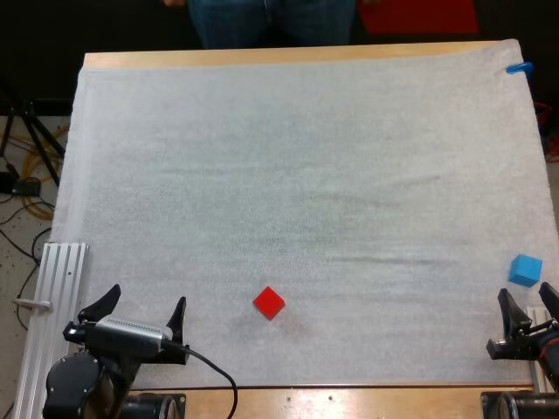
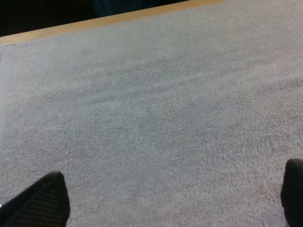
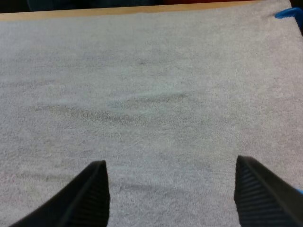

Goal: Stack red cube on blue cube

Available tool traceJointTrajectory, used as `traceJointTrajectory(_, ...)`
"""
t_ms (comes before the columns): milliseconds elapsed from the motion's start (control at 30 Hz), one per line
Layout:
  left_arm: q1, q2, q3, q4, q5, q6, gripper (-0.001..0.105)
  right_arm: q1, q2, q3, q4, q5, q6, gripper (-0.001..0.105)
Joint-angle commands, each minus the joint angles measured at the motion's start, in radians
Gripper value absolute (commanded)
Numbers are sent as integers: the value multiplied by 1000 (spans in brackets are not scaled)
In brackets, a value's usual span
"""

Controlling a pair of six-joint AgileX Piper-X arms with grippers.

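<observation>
The red cube [image 1: 269, 303] lies on the white mat [image 1: 297, 175] near its front edge, a little left of centre. The blue cube [image 1: 525, 270] rests at the mat's right edge, near the front. My left gripper [image 1: 141, 310] is raised at the front left, open, well to the left of the red cube. In the left wrist view its fingers [image 2: 42, 201] stand wide apart over bare mat. My right gripper [image 1: 529, 305] is open just in front of the blue cube. In the right wrist view its fingers [image 3: 90, 194] also stand apart over bare mat.
An aluminium rail [image 1: 57, 288] runs along the mat's left front side, beside my left arm. A person's legs [image 1: 271, 22] stand beyond the table's far edge. The wooden table edge [image 1: 288, 57] borders the mat at the back.
</observation>
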Motion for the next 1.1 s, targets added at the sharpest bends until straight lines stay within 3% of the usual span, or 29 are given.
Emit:
traceJointTrajectory(0,1,-137,-3,-10,1,-12,87,0,-36,-5,-7,-3,0,56)
traceJointTrajectory(200,1,-137,-3,-10,11,-6,87,0,-36,-5,-7,-3,0,56)
traceJointTrajectory(467,1,-121,-21,-8,110,29,87,0,-18,-21,-4,-3,4,56)
traceJointTrajectory(733,-12,30,-185,67,121,82,87,16,121,-134,21,-9,2,56)
traceJointTrajectory(1067,-190,242,-397,235,121,151,87,134,392,-321,156,-20,-33,56)
